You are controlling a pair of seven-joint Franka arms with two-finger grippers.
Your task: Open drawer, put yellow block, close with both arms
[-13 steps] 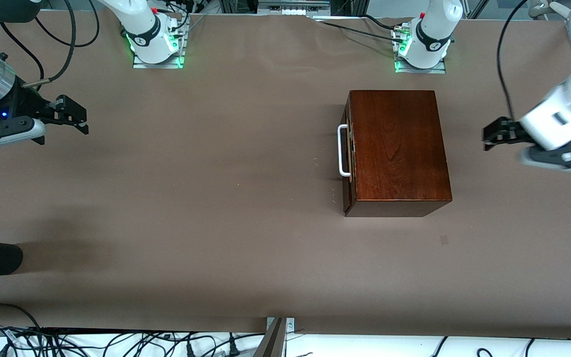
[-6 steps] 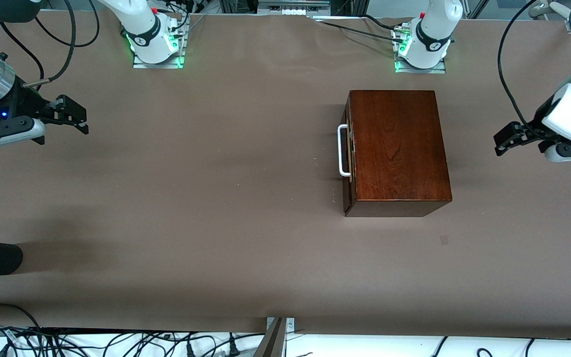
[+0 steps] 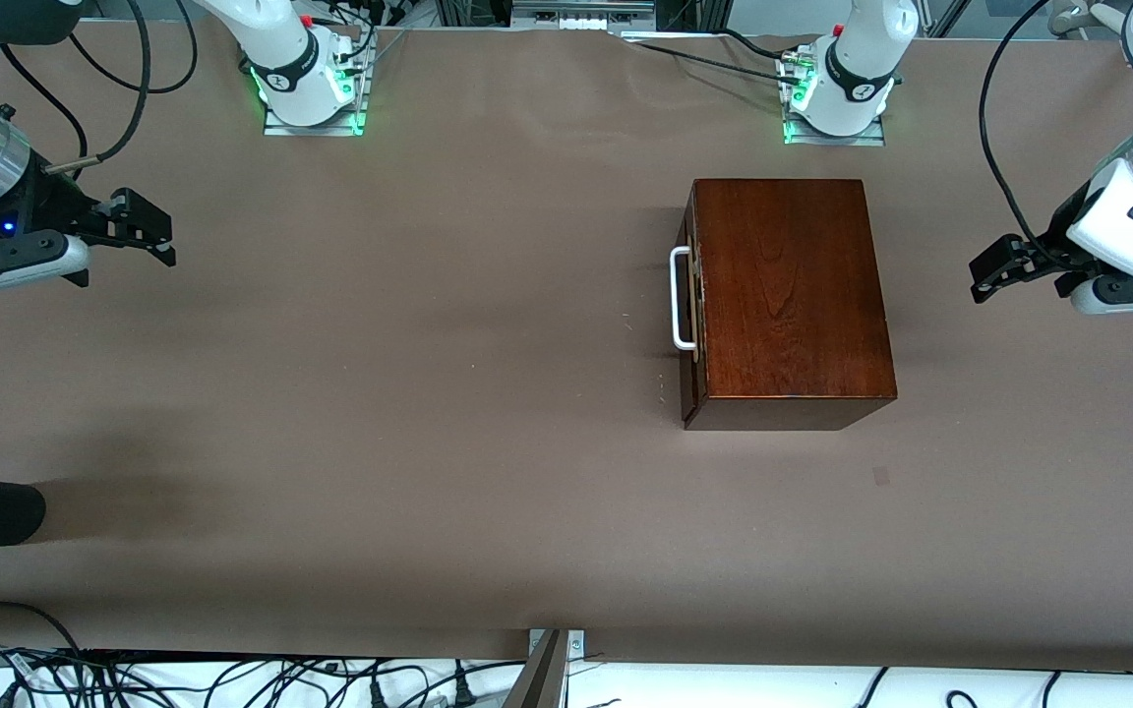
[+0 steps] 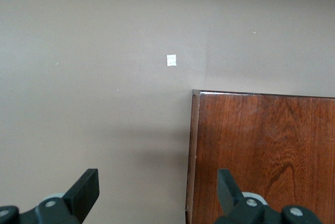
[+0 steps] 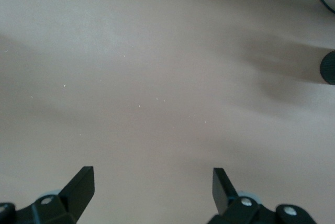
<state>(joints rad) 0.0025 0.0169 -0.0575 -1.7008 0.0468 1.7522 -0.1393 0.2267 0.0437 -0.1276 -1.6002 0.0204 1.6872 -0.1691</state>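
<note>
High front camera faces the arm bases across the table (image 3: 429,393); left wrist camera shares its view of the box (image 3: 788,295).

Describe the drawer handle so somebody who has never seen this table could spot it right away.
Find the glossy dark mahogany wooden box on the brown table, toward the left arm's end. On its dark reddish-brown closed drawer front, facing the right arm's end, sits the white U-shaped bar handle, the only white part on the box.
</note>
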